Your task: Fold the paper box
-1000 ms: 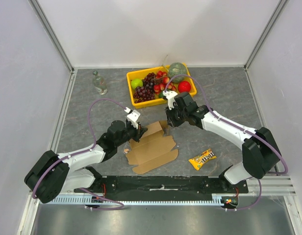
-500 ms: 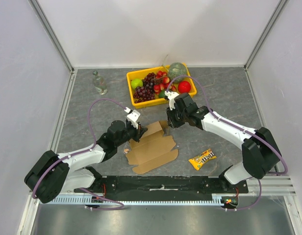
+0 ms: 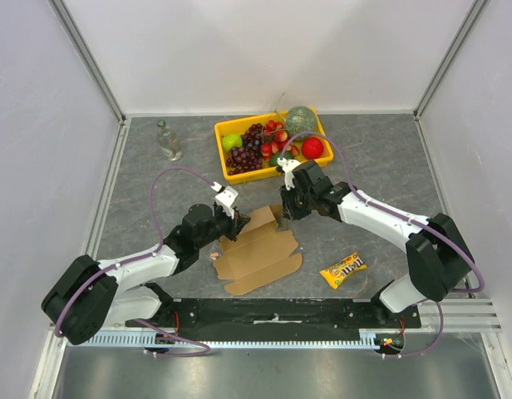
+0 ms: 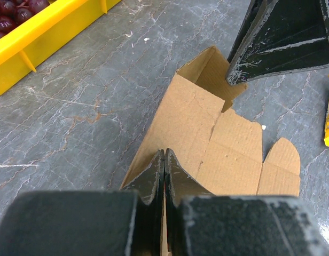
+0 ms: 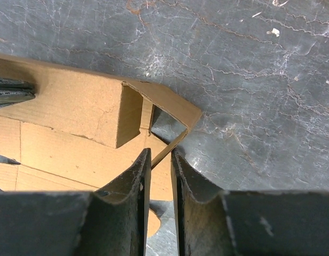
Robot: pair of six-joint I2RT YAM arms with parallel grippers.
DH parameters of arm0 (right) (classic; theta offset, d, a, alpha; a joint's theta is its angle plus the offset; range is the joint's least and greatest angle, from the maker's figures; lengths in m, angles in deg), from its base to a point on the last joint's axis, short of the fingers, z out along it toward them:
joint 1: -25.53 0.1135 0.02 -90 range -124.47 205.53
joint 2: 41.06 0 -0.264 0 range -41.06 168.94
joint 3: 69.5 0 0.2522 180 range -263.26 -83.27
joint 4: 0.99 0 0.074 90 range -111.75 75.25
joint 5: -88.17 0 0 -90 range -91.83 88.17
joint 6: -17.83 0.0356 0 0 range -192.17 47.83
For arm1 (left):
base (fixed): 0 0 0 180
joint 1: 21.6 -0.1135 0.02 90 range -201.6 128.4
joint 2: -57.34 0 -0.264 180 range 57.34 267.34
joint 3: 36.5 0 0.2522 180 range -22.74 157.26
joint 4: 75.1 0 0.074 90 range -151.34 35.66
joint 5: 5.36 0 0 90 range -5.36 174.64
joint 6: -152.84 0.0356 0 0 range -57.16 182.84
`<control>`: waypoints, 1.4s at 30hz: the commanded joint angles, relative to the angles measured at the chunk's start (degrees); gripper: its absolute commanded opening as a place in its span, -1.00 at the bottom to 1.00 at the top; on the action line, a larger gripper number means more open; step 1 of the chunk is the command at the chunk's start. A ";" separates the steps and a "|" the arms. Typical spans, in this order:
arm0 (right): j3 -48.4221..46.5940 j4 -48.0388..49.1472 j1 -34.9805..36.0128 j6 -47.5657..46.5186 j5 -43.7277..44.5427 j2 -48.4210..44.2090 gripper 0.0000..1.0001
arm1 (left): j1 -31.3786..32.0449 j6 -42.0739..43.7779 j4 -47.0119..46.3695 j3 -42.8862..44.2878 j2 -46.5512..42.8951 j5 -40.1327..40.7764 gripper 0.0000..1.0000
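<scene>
- The paper box (image 3: 260, 253) lies on the table (image 3: 364, 166), mid-way along the near edge and between the two arms. It is mostly a flat die-cut sheet; only the far part is lifted.
- The left gripper (image 4: 164, 168) has its jaws fully closed, tips against the face of the raised side wall (image 4: 180, 117), with a cardboard sliver showing between the fingers. This looks like a push on the wall that stops the sheet sliding.
- The right gripper (image 5: 160, 173) is at the box's far-right corner, jaws only narrowly apart. A flap edge (image 5: 170, 148) runs edge-on into the gap. I cannot tell whether the pads actually press it or just straddle it.
- Likely reason for this split: one arm anchors the wall while the other works the corner flap inward to form the end.
- Progress is judged early. One wall and a corner are up; the near panels and rounded tabs lie flat.
- Risk: a thin flap could buckle or slip out of loose jaws, and pulling on it could drag the sheet against the left fingertips.
- The yellow tray (image 3: 220, 158) is toward the far edge, the bottle (image 3: 167, 140) is far-left and the candy packet (image 3: 342, 270) is near-right. All are apart from the box.
</scene>
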 commanded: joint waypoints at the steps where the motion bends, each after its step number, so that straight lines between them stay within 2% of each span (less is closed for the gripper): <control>1: 0.08 1.88 0.47 1.11 -0.84 0.63 -0.49 | 0.26 -0.07 2.45 0.69 1.07 -0.49 -0.96; 7: 0.34 2.67 0.65 1.73 -2.07 0.19 -0.83 | 0.26 -0.07 2.45 0.87 1.16 -0.67 -0.96; 12: 0.08 2.94 0.65 2.34 -3.30 -0.51 -0.95 | 0.26 -0.07 2.54 0.87 1.33 -0.76 -0.96; 22: -0.10 3.55 0.74 2.61 -5.33 -1.13 -0.98 | 0.35 -0.07 2.62 0.95 1.42 -0.76 -0.96; 37: -6.69 -3.48 0.74 -4.25 -0.67 0.27 -1.00 | 0.35 -0.25 2.45 0.78 0.55 -0.06 -0.96; 42: -7.48 -4.44 0.83 -4.60 -0.58 0.45 -1.00 | 0.35 -0.78 0.35 -1.68 -3.14 1.44 -0.83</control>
